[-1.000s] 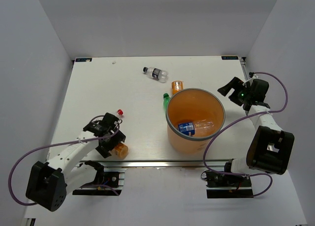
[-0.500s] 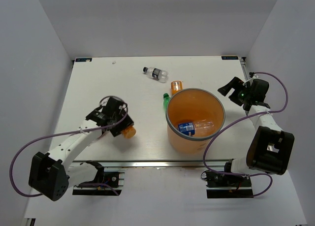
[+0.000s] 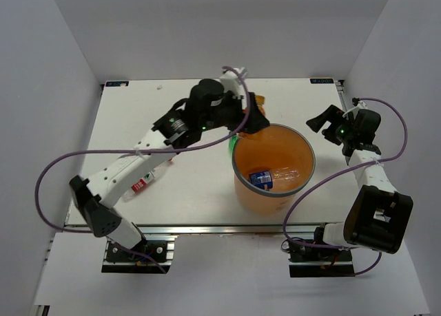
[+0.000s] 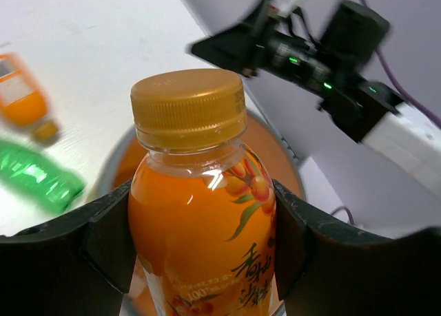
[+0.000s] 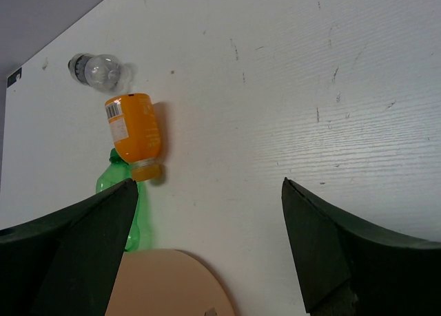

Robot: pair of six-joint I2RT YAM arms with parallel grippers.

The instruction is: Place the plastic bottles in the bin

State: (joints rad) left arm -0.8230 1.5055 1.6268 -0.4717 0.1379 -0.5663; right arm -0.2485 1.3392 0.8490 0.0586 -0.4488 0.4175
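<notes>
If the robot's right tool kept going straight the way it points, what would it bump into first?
Most likely the bare white tabletop: the open right tool angles down at it. The lying orange plastic bottle sits just beside that line, though depth is hard to judge.

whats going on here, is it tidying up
The left gripper holds an orange bottle up by the rim of the bin, probably about to drop it in. A blue-label bottle already lies in the bin. The right gripper hangs open, holding nothing. A green bottle, a second orange bottle, a clear bottle and a red-label bottle lie on the table.
</notes>
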